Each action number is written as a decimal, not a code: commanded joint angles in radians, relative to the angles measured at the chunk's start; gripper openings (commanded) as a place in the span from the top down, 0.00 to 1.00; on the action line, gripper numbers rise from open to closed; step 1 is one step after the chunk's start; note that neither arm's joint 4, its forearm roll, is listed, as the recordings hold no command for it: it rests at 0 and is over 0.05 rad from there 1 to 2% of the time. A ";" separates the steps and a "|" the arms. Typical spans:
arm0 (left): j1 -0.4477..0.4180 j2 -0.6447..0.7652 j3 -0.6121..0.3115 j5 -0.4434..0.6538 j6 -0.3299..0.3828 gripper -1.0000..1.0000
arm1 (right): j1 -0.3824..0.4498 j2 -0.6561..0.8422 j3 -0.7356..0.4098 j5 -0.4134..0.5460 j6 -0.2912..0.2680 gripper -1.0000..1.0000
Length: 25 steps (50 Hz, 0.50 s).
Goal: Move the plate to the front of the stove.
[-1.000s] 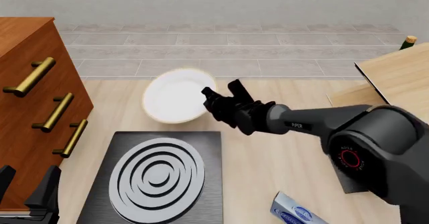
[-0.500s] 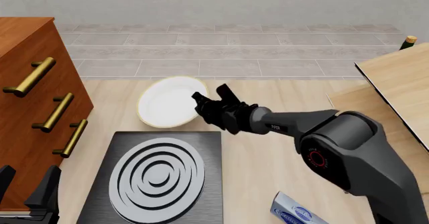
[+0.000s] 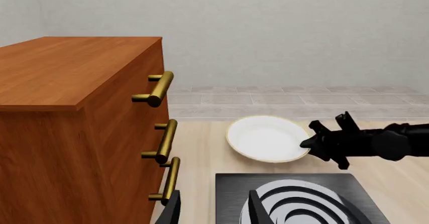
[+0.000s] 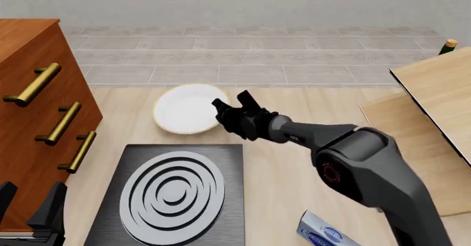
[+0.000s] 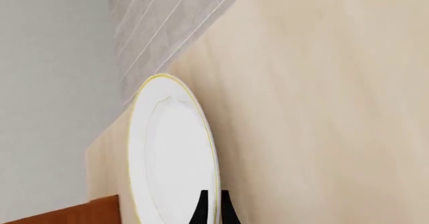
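White plate (image 4: pixel 184 110) beyond stove (image 4: pixel 171 193); wrist view: right claw (image 5: pixel 212 207) pinching rim.

Bare table lies right of the plate (image 4: pixel 185 109); the dresser (image 4: pixel 33 113) blocks its left, the stove (image 4: pixel 171 193) its near side.

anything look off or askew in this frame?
Nothing stands out. The plate lies flat and whole on the table beyond the stove, with the right pincer at its rim. The left pincer sits open by the drawers.
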 commanded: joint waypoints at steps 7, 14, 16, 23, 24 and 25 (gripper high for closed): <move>0.000 0.000 0.000 0.000 0.000 0.00 | -0.004 0.062 -0.100 0.105 -0.076 0.00; 0.000 0.000 0.000 0.000 0.000 0.00 | -0.008 0.058 -0.104 0.128 -0.098 0.00; 0.000 0.000 0.000 0.000 0.000 0.00 | -0.006 0.050 -0.096 0.125 -0.096 0.00; 0.000 0.000 0.000 0.000 0.000 0.00 | -0.016 0.020 -0.073 0.130 -0.109 0.00; 0.000 0.000 0.000 0.000 0.000 0.00 | -0.016 0.014 -0.064 0.128 -0.108 0.00; 0.000 0.000 0.000 0.000 0.000 0.00 | -0.021 0.004 -0.057 0.132 -0.114 0.00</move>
